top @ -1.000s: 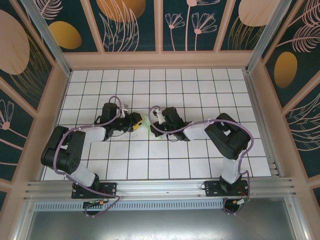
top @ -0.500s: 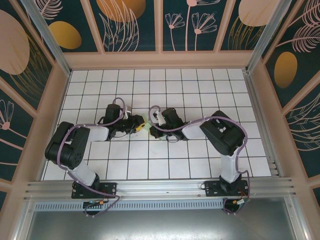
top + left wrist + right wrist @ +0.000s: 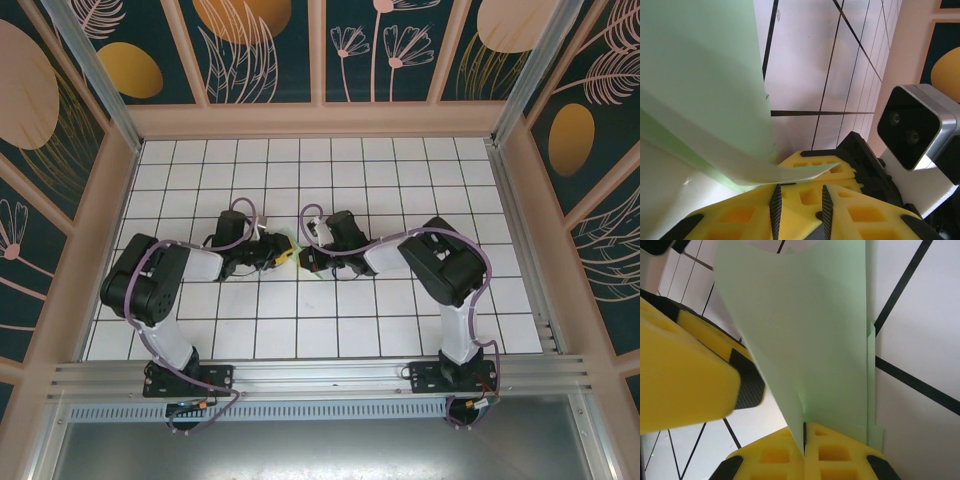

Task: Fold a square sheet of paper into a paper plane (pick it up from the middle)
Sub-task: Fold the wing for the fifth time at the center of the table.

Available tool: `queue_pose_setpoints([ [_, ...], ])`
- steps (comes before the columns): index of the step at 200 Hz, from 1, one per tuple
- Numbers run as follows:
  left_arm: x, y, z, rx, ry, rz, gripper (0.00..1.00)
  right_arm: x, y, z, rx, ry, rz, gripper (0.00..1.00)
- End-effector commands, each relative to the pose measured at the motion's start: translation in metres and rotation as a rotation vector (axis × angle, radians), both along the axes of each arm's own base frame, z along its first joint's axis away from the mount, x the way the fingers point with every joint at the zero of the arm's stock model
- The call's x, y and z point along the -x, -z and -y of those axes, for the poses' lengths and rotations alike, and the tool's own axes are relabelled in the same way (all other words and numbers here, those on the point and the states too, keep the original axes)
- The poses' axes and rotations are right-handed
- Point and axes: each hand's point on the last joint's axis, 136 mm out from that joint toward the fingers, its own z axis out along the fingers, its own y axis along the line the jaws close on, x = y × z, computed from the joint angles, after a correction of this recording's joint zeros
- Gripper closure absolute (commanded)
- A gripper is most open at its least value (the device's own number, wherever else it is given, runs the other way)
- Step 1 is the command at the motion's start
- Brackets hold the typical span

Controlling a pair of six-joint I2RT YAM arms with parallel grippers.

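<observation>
White tiled table with a black grid, boxed in by walls; an aluminium rail runs along the near edge.

Near: both arm bases sit bolted to the rail. The left arm and right arm each bend inward, and their wrists meet around mid-table, heads facing one another, very close.

Right gripper: yellow fingers pressed flat together, no gap between them. The paper sheet enters the seam between them, so this pincer is clamped on the sheet. From there the pale mint-green sheet rises as a broad panel. A second layer shows along its right side, its edge stepped just outside the top layer, so the sheet is already partly folded. It hangs over the tiles rather than lying flat.

Left gripper: the two ribbed black pads stand apart with a narrow gap, so the jaws are partly open. A curled flap of the sheet ends just above that gap, close to the left-hand pad tip; I cannot tell whether it touches. Nothing is visible between the pads.

Just beyond, the left wrist view catches the right gripper's yellow finger under the flap, and the right wrist camera housing behind it.

Far: more bare tiles, then dark teal wall panels with botanical prints.
</observation>
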Motion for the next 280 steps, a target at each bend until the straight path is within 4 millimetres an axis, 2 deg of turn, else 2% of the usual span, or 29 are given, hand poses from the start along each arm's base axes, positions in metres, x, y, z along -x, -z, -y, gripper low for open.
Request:
queue_pose_setpoints([
  [1,-0.012,-0.009,0.009,0.036,0.009,0.047,0.7,0.001,0.007,0.0,-0.001,-0.006,-0.064,0.99],
  [61,-0.011,0.007,0.007,0.014,-0.003,0.022,0.73,0.002,0.009,0.001,0.008,-0.014,-0.09,0.98],
  [82,-0.011,0.017,0.004,-0.017,-0.01,-0.005,0.77,0.003,0.01,0.0,0.013,-0.023,-0.096,0.98],
  [108,-0.011,0.029,-0.001,-0.069,-0.021,-0.03,0.82,0.002,0.009,0.001,0.027,-0.025,-0.093,0.95],
  [152,-0.008,0.042,-0.006,-0.123,-0.025,-0.064,0.83,0.0,0.001,0.001,0.044,-0.031,-0.071,0.89],
  [209,-0.007,0.046,-0.006,-0.13,-0.019,-0.07,0.83,0.004,-0.016,0.004,0.039,-0.054,-0.046,0.81],
  [280,-0.004,0.052,-0.007,-0.138,-0.016,-0.085,0.83,0.009,-0.014,0.013,0.042,-0.037,-0.069,0.78],
])
